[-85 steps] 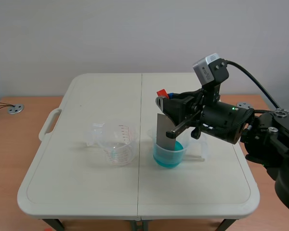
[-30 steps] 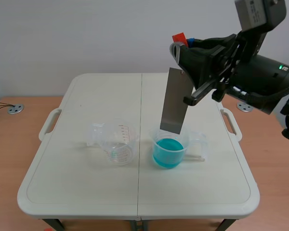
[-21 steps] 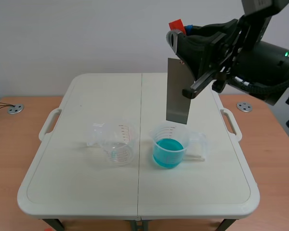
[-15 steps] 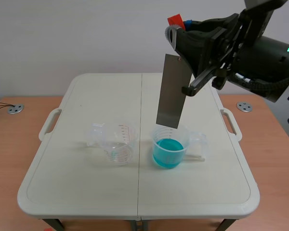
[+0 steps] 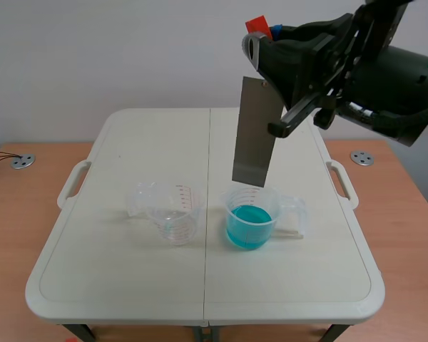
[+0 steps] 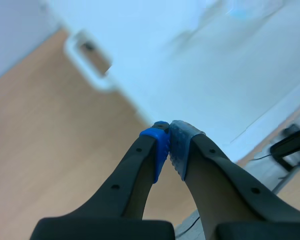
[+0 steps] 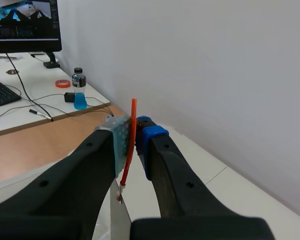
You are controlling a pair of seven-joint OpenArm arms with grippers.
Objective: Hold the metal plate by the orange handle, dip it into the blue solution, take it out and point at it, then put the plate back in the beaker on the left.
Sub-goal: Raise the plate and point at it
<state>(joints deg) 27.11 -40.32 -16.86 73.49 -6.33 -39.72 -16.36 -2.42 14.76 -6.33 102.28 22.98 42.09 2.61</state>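
My right gripper [image 5: 265, 37] is raised high over the table and shut on the orange handle [image 5: 257, 25] of the metal plate [image 5: 253, 132]. The grey plate hangs down slightly tilted, its lower edge just above the beaker of blue solution [image 5: 250, 216]. In the right wrist view the thin orange handle [image 7: 130, 140] is pinched between the pads of the right gripper [image 7: 134, 129], with the plate's top [image 7: 119, 215] below. The empty clear beaker [image 5: 172, 209] stands to the left. My left gripper [image 6: 168, 136] is shut on nothing, off the table over its edge, and does not show in the scene view.
The white folding table [image 5: 128, 278] has handles on both sides and a seam down its middle. A desk with a monitor [image 7: 25, 25], a bottle [image 7: 79, 89] and cables shows far beyond the right gripper. A wooden desk top [image 6: 50, 160] lies beneath the left gripper.
The right arm lifted the plate out of the blue solution and up above the beaker; in the last half second it barely shifted. The beakers stayed put.
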